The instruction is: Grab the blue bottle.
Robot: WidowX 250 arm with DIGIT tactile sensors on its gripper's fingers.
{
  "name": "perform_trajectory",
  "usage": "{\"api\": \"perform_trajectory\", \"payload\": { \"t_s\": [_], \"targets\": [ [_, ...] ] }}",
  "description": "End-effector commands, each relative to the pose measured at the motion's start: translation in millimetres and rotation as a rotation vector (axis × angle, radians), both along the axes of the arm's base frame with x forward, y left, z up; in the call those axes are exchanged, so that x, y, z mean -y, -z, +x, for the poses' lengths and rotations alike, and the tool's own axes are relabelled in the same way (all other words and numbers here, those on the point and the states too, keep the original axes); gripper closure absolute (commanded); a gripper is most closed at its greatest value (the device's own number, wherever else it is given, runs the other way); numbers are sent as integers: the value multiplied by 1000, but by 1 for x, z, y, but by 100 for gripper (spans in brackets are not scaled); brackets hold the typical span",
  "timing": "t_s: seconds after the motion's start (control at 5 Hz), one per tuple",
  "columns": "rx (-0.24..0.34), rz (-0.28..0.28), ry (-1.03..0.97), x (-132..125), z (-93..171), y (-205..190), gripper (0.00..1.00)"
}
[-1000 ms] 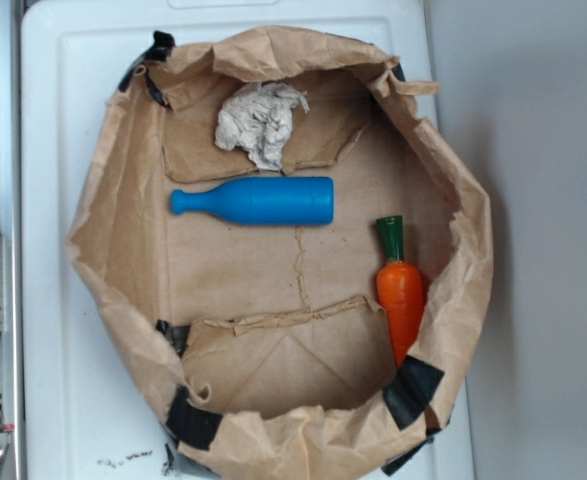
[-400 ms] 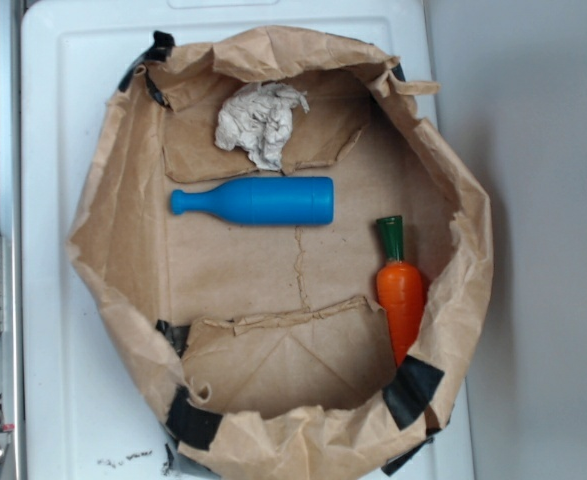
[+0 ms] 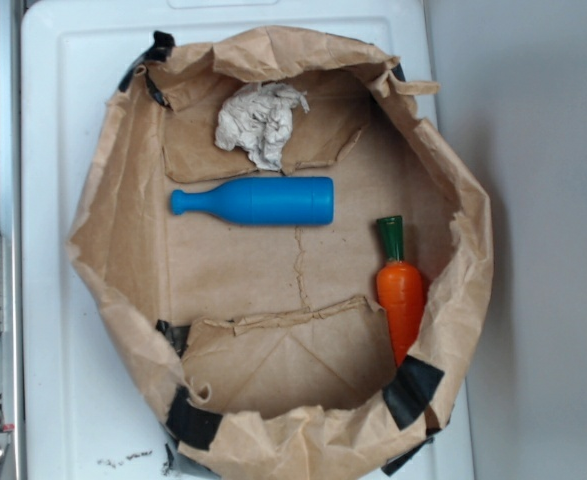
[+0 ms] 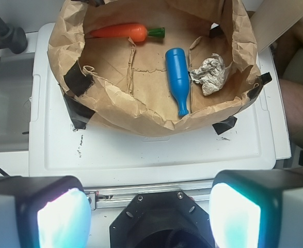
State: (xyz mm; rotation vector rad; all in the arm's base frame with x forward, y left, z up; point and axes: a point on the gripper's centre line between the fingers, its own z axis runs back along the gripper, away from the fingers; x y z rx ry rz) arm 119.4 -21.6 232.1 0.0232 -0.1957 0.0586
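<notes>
The blue bottle [image 3: 256, 201] lay on its side on the floor of a rolled-down brown paper bag [image 3: 113, 250], its neck pointing toward the bag's wall, between a crumpled paper wad [image 3: 260, 122] and an orange toy carrot [image 3: 400, 289]. The tool [image 4: 150, 214] hung wide apart and empty, well short of the bag, above the white table [image 4: 156, 157].

The pincer [image 4: 150, 206] fingertips are cut off by the wrist view's bottom edge.
</notes>
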Motion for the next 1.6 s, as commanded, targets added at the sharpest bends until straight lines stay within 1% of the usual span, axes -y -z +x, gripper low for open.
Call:
{"api": "perform_trajectory", "payload": {
  "t_s": [0.0, 0.2, 0.4, 0.6, 0.8, 1.0, 1.2, 1.4],
  "targets": [
    [8, 42, -40, -5, 38, 18, 0],
    [26, 30, -54, -14, 41, 19, 0],
    [-7, 8, -96, -40, 56, 30, 0],
    [-102, -46, -92, -56, 77, 44, 0],
    [-152, -27, -98, -52, 99, 58, 0],
    [-168, -19, -82, -37, 117, 62, 0],
    [-138, 7, -89, -23, 123, 48, 0],
    [-138, 7, -89, -23, 123, 48, 0]
  ]
}}
